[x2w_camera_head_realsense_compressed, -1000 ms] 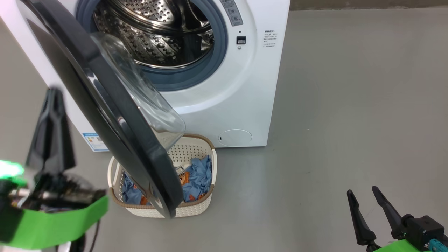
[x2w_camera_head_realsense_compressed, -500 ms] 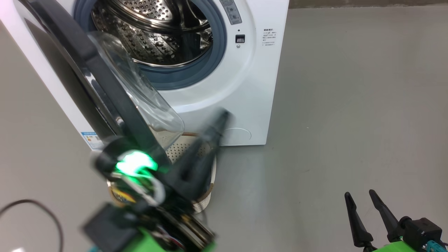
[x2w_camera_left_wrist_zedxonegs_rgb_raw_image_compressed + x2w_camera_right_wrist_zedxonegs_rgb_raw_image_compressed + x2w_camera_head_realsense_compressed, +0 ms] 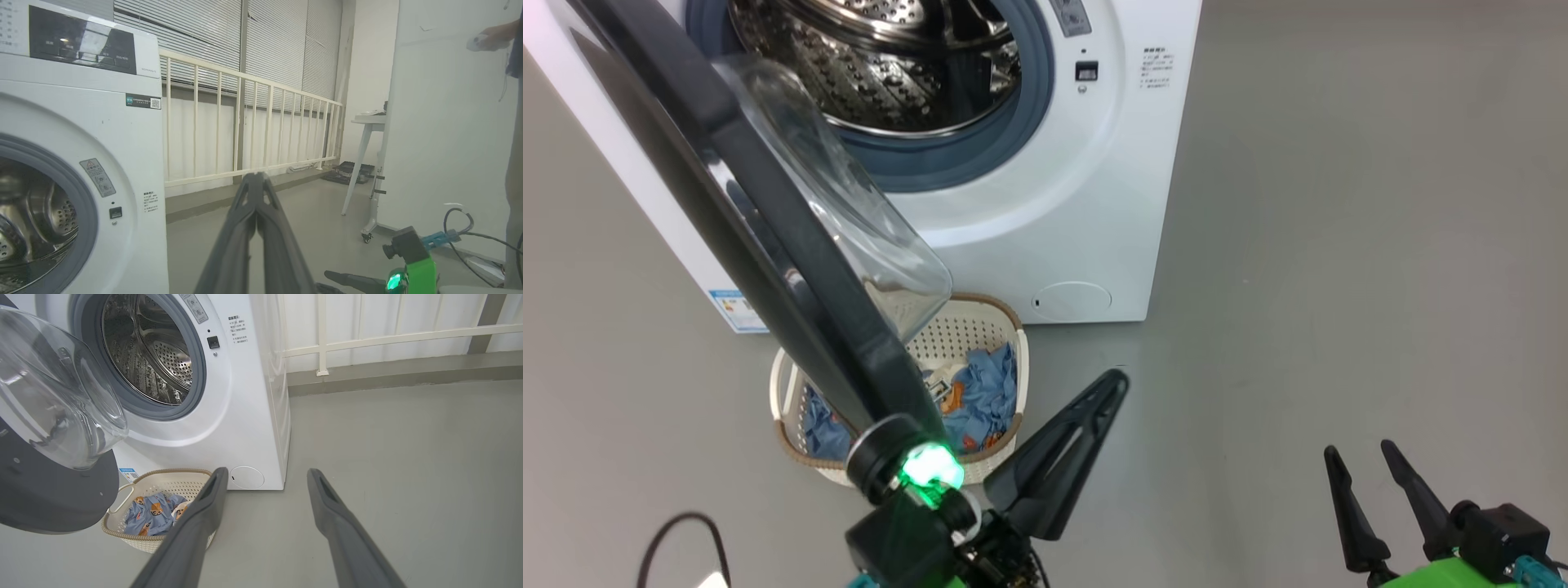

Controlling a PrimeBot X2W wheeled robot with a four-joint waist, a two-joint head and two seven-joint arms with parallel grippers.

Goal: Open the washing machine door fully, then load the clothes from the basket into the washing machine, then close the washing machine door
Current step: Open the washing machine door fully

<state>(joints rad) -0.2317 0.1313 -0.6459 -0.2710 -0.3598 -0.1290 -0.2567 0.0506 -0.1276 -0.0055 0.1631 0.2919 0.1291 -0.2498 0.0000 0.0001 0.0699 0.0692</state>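
The washing machine door [image 3: 800, 278] stands swung out toward the near left on its left-side hinge, and its glossy black rim and bulging glass bowl hang over the left part of the basket [image 3: 968, 336], which sits on the floor [image 3: 1298, 245] just in front of the washing machine [image 3: 1054, 212]. The clothes [image 3: 984, 392] lie crumpled inside the basket, and the steel drum [image 3: 890, 73] above looks empty as far as it can be seen. The left hand [image 3: 1112, 384] has its two fingers pressed together on nothing and hovers just right of the basket, near the door's lower edge. The right hand [image 3: 1360, 451] has its fingers spread wide, is empty, and sits low at the near right, well apart from the basket. The door is probably stiff and fairly heavy and turns only about its hinge. Its polished rim looks slippery to pinch, so a flat push on the rim's inner face, clear of the glass, seems the safer way to swing it wider and uncover the basket. The garments look light, soft and limp. A raised fold at the top of the pile, on the right side away from the door, is the likeliest spot to pinch. One piece may drag another along, and the light basket could slide or tip if a finger catches its rim.
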